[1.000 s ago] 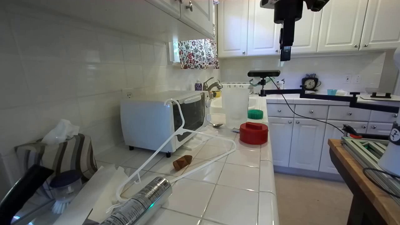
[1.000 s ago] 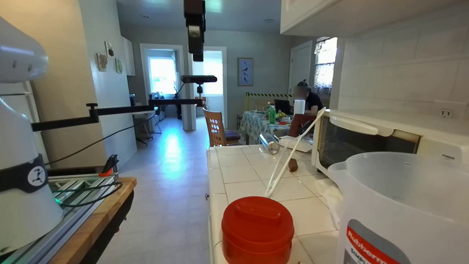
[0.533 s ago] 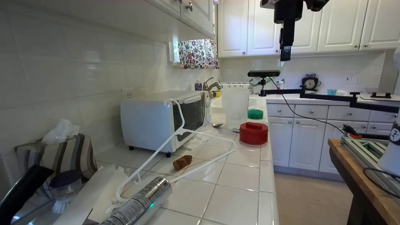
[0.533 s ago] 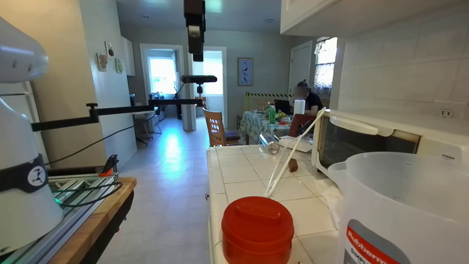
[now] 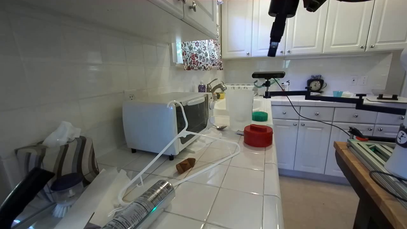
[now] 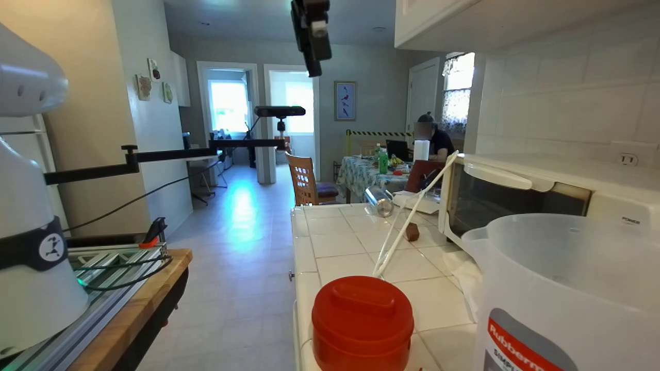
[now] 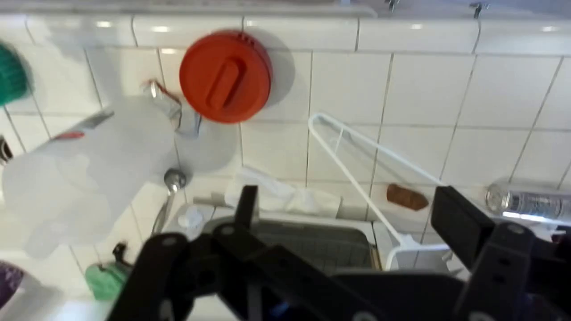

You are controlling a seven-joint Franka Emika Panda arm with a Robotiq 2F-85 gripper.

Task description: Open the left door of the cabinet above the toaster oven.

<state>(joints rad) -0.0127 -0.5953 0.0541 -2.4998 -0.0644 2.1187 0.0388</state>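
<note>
evidently, the cabinet (image 5: 149,19) is hanging on the wall (image 5: 95,63) above the oven (image 5: 159,124), and its left door (image 5: 173,6), looking shut, is presumably forming the nearer panel in an exterior view, its knob (image 5: 184,1) just peeping in at the top edge beside the right knob (image 5: 192,6). being stiff and glossy, the door should be swinging lightly but offering little to catch, so i'd be pinching the knob: small, hard, smooth, liable to slip, wanting a grip from its sides, close to the door face, and an outward arc rather than a straight tug. the hand (image 7: 350,207) is pointing down toward the desk (image 5: 241,194), its fingers (image 7: 464,225) standing well apart and holding nothing; it is hovering clear of the cabinet, so reaching in toward the knob is probably coming next. below, the hanger (image 5: 183,134) is standing tilted at the oven's front, seemingly leaning on it, with the block (image 5: 185,165) and the can (image 5: 143,206) lying near. the tub (image 5: 258,136) and the pitcher (image 5: 240,111) are standing farther along the desk, and the arm (image 6: 28,77), if dipping, could be bumping them. the camera (image 5: 268,75) on its bar (image 5: 334,99) is jutting near the desk and may be crowding the arm, while the right knob is sitting close enough to be getting knocked.
</note>
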